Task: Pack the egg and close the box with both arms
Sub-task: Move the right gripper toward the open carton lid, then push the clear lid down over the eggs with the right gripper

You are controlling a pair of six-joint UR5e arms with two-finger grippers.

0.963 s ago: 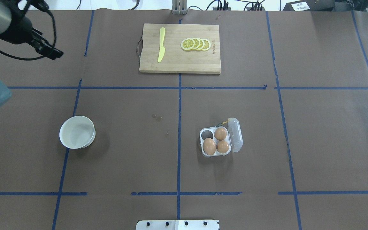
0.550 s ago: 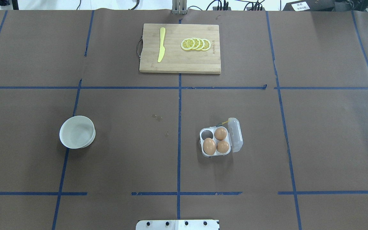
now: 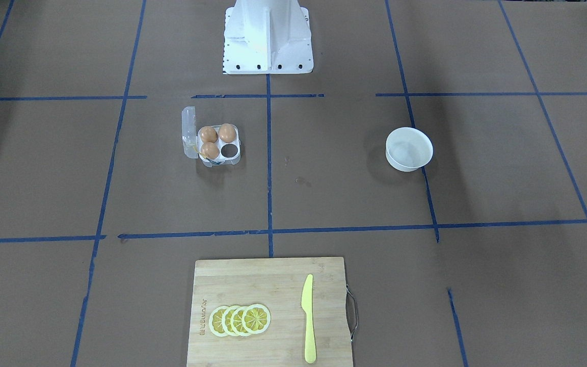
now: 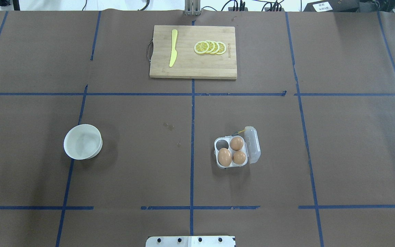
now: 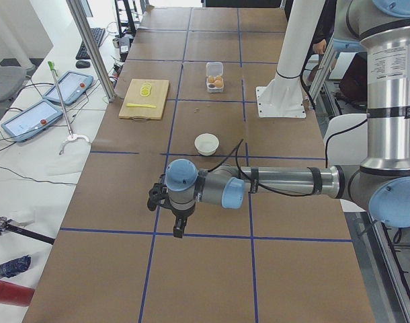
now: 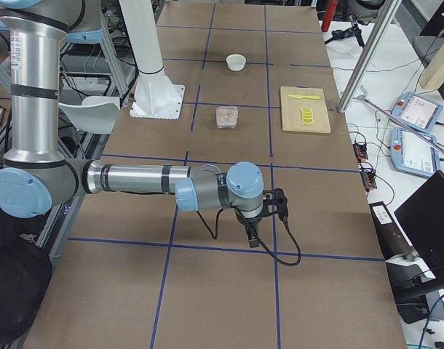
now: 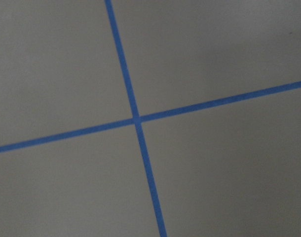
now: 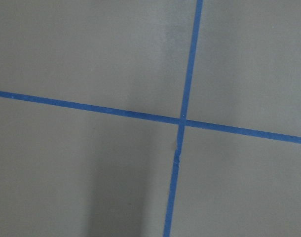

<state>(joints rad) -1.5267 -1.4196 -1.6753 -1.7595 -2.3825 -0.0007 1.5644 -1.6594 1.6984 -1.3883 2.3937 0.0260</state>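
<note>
The clear egg carton (image 4: pixel 222 143) stands right of the table's middle with its lid (image 4: pixel 253 144) open to the right. Three orange-brown eggs (image 4: pixel 224 157) fill three cells, and the far-left cell is empty. The carton also shows in the front-facing view (image 3: pixel 230 150). Both arms are out of the overhead and front-facing views. My left gripper (image 5: pixel 178 230) hangs over bare paper far from the carton and shows only in the exterior left view. My right gripper (image 6: pixel 252 237) shows only in the exterior right view. I cannot tell whether either is open or shut.
A white bowl (image 4: pixel 82 141) stands at the left, and looks empty. A wooden cutting board (image 4: pixel 193 68) at the far middle holds a yellow knife (image 4: pixel 173 48) and lemon slices (image 4: pixel 210 47). Both wrist views show only brown paper with blue tape lines. The white pedestal (image 3: pixel 267 35) is at the robot's side.
My left arm, at the overhead view's far-left corner a second ago, has drawn out of that view to the left. The carton, eggs and bowl have not moved.
</note>
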